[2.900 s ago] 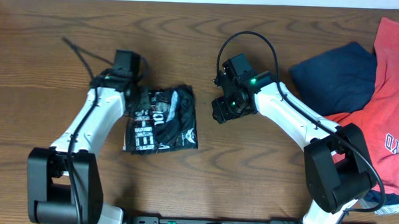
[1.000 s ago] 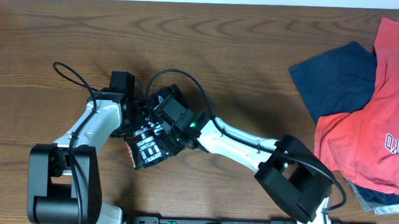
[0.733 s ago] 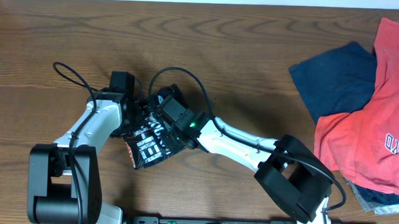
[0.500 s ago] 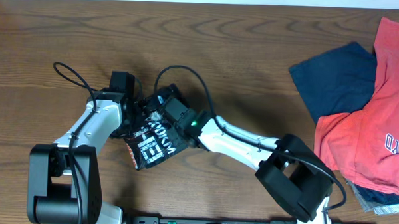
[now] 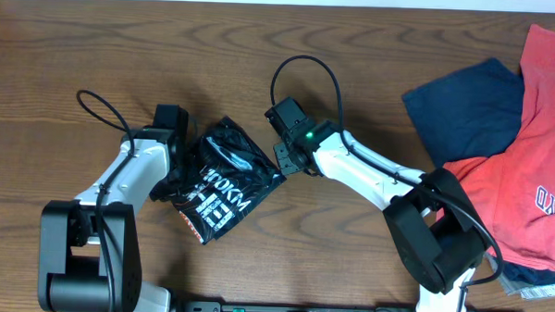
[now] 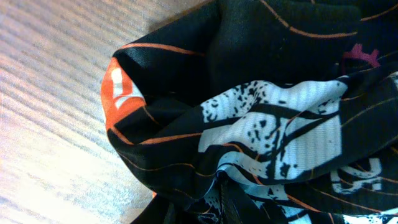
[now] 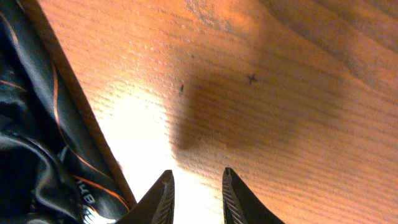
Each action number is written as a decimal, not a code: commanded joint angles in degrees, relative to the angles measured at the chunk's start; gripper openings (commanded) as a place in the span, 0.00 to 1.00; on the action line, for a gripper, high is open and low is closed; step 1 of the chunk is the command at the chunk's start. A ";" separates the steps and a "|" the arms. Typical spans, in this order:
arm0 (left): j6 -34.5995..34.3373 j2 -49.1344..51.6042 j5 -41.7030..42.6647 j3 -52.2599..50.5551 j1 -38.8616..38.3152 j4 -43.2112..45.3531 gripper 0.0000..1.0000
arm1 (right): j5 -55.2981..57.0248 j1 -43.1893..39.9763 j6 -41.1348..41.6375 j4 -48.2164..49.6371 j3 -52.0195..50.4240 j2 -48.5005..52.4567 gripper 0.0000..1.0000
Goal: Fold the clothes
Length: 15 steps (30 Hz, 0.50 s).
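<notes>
Retreating from the black jersey (image 5: 226, 177), the right gripper (image 5: 285, 162) had swung off to the garment's right edge; a second earlier it had been pressed down on the cloth beside the left gripper (image 5: 178, 171). The jersey lay as a compact, tilted packet left of centre on the surface (image 5: 355, 48), white lettering face up, well apart from the red tee (image 5: 537, 137) and navy garment (image 5: 469, 107) at the far right. A fold had probably just been laid and released, so the packet looked close to done, though rumpled. The overhead view hid both sets of jaws. The right wrist view showed its jaws narrowly parted over bare wood, holding nothing, the jersey's edge just to their left. The left wrist view showed the jersey's cloth close up, with the left jaws partly open.
</notes>
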 commanded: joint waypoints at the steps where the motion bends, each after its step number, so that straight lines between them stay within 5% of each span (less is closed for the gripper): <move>1: 0.13 0.52 -0.24 -1.03 0.24 -0.52 0.21 | -4.63 -0.17 -3.08 1.27 0.44 -4.92 0.27; 9: 0.09 0.52 -0.22 -1.03 0.24 -0.37 0.21 | -28.55 3.19 -22.05 2.47 1.27 -11.30 0.19; 15: 0.09 0.52 -0.22 -1.05 0.24 -0.37 0.22 | -32.28 6.64 -23.58 1.81 0.66 -7.13 0.17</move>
